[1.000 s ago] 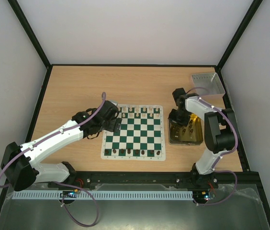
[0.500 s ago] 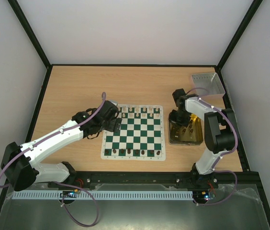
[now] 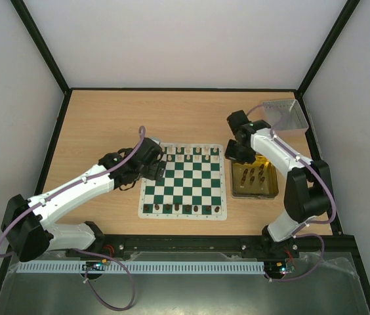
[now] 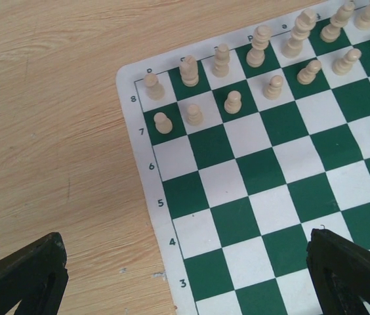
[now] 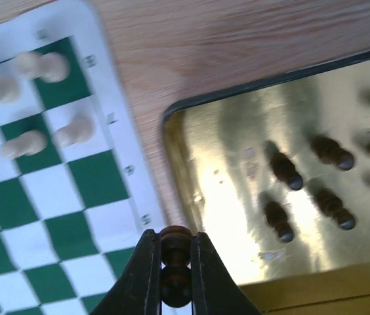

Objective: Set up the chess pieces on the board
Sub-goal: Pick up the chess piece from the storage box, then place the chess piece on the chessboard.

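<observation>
Grip looks firm: our right pincer (image 5: 174, 244) is clamped shut on one dark brown piece (image 5: 175, 289), over where the yellow tray (image 5: 231, 197) meets the board (image 5: 93, 177). Meanwhile our left pincer (image 4: 185, 282) hangs wide open, empty. We judge this the carrying step; next it needs a free dark-side square and an upright release.

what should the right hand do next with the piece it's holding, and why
Probably carry the dark piece across to the board and set it on an empty near-side square: the right hand is shut on it, between the yellow tray and the board.
</observation>
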Tool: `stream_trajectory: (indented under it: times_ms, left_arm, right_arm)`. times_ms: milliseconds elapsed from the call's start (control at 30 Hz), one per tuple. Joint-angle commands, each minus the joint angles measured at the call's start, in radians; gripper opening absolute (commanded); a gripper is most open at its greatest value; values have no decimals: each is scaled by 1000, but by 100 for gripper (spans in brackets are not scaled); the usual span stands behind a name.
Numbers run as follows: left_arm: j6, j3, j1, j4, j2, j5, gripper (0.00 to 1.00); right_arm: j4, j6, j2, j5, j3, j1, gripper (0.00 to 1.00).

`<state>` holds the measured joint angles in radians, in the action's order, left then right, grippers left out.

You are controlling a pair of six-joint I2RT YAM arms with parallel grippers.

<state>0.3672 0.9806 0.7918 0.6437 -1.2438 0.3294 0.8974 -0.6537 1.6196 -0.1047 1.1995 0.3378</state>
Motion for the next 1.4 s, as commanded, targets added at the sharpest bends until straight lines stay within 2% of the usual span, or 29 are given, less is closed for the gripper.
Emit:
stream_trajectory:
  times_ms: [0, 333, 567, 800, 933, 1033, 1367]
  left_arm:
    - [19, 10, -22, 36, 15, 68, 99]
    - [101, 40, -136, 100, 48, 139, 99]
    - [169, 39, -249, 118, 67, 115, 99]
    - [337, 95, -374, 231, 78, 280, 99]
    - [498, 89, -426, 320, 95, 362, 99]
    - [586, 66, -454, 358, 108, 376, 99]
    - [544, 6, -444, 323, 150, 351, 99]
  right_arm:
    - [87, -25, -37, -11, 53, 87, 2]
    - [147, -11, 101, -58, 280, 395, 2]
    - [241, 94, 284, 28, 525, 591, 2]
    - [210, 113, 372, -16, 564, 676, 2]
    - [197, 128, 441, -14, 604, 718, 2]
    - [188, 131, 494, -5, 649, 735, 2]
    - [168, 137, 619, -61, 734, 746, 2]
